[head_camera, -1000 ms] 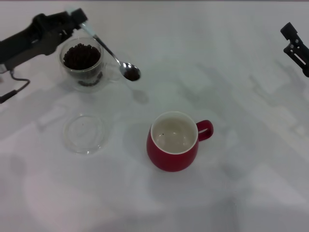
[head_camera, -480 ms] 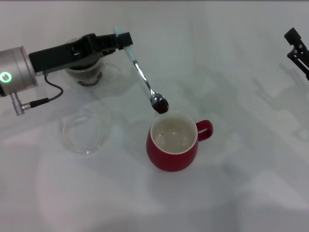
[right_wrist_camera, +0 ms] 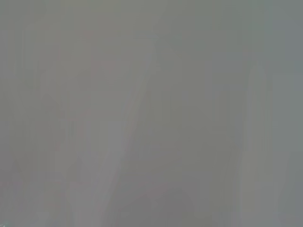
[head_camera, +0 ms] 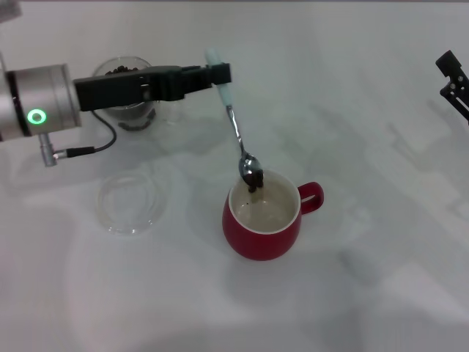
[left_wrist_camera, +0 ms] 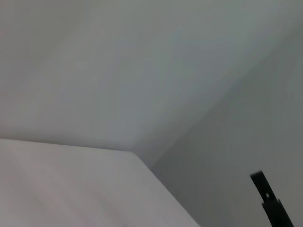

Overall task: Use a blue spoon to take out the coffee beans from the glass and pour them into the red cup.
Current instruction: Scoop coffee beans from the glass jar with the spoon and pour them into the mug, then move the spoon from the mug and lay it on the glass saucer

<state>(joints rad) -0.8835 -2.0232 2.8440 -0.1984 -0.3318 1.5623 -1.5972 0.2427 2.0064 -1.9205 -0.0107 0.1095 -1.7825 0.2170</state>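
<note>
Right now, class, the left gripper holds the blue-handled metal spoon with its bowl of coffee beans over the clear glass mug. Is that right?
Not quite. The left gripper does hold the blue-handled metal spoon, but the head view shows its bowl of coffee beans over the rounded red cup, not the clear glass mug.

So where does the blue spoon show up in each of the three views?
Head view: the blue spoon hangs from the left gripper, upper centre, its bowl with coffee beans at the far rim of the red cup.
Left wrist view: not in it; only pale surfaces and a dark bar at the lower right.
Right wrist view: not in it; plain grey.
Shared landmark: the white table, seen in the head view and probably the left wrist view.
</note>
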